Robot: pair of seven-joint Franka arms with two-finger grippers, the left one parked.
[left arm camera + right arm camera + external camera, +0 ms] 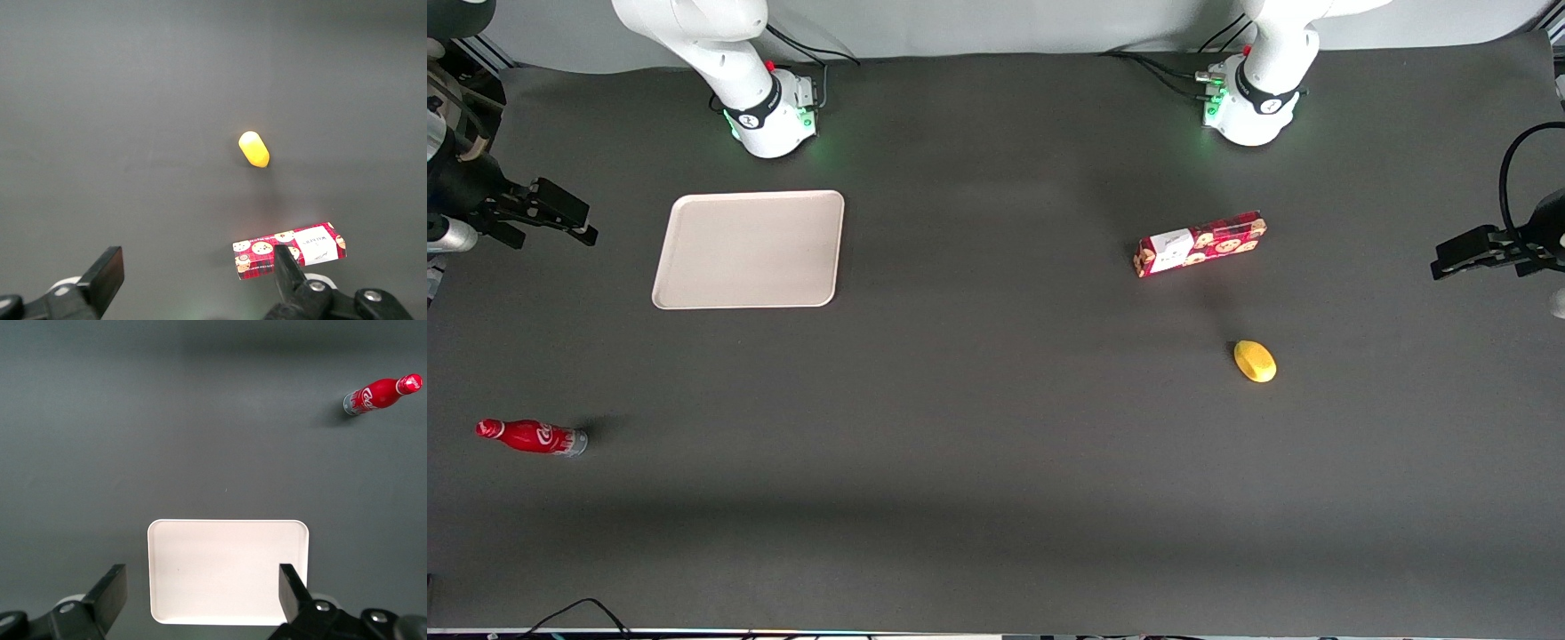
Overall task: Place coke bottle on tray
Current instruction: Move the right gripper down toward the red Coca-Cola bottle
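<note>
gripper (200,597) open wide, empty, hovering above tray (749,250) | bottle (532,436) on its side, nearer front camera, well apart

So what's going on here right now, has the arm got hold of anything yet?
Not yet. The gripper hangs open and empty at the working arm's end of the table, beside the tray. The coke bottle lies untouched on the table, nearer the front camera than the tray, which holds nothing. A red cookie box and a yellow lemon-like object sit toward the parked arm's end.
</note>
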